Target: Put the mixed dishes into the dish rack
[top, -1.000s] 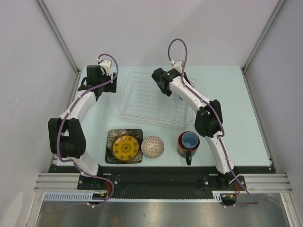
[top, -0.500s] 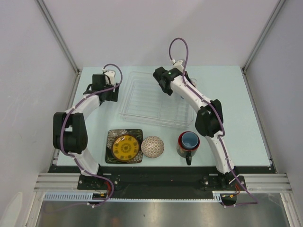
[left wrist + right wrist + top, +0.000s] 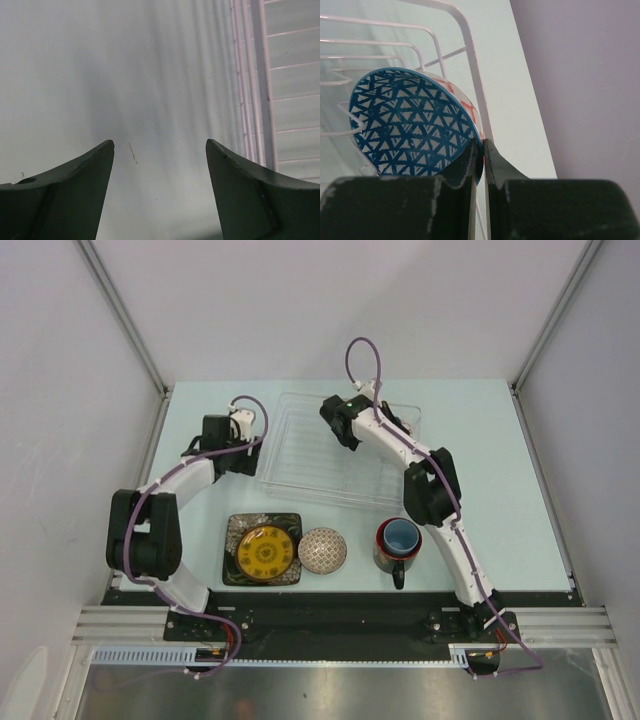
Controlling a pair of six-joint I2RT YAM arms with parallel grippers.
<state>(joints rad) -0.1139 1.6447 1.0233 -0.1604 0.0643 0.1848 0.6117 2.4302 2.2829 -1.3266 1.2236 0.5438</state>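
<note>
On a pale blue bench between grey walls, the right hand pinches the rim of the blue-white patterned bowl, tilted inside the dish rack near the far edge, while the left hand hangs wide open, empty, beside the rack.

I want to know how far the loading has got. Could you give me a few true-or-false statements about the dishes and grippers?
1. The right gripper is shut on the rim of the blue-white patterned bowl. True.
2. The left gripper holds a dish. False: it is open and empty above the table, beside the dish rack.
3. The small round yellow plate lies on the black square floral plate. True.
4. The light blue cup stands in the dish rack. False: it sits inside the dark red-lined mug on the table.
</note>
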